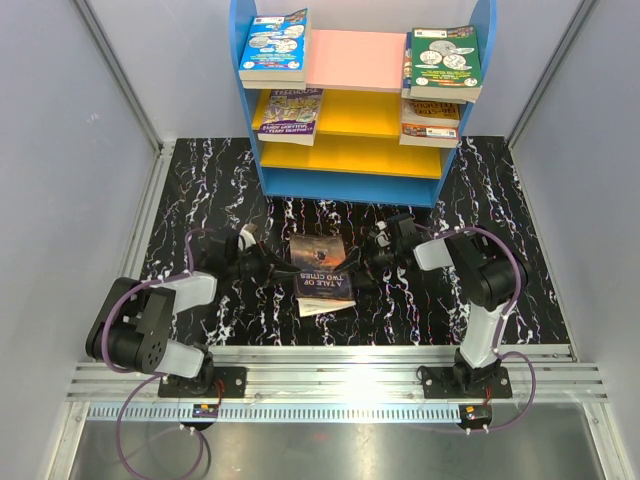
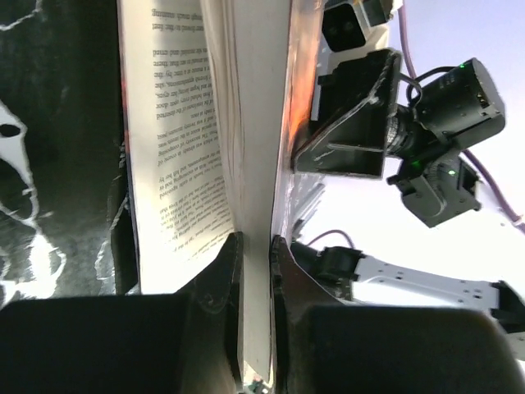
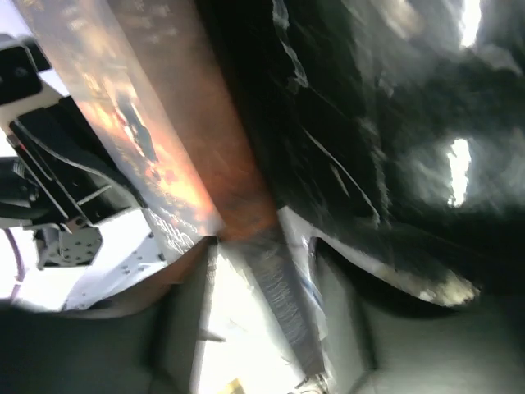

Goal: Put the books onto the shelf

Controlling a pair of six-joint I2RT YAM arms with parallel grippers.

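The brown book (image 1: pixel 322 272) is held up off the table (image 1: pixel 200 190) at its left edge at the centre of the top view, below the shelf (image 1: pixel 345 185) where the other books (image 1: pixel 275 45) rest. Our left gripper (image 2: pixel 254 246) is clamped on a wad of its pages, with one leaf hanging loose beside it. Our right gripper (image 1: pixel 378 250) sits at the book's right edge, but it is still closing and does not grip yet. We judge it best to pinch the whole thickness there, so the book does not fan open, then let go with our left gripper.
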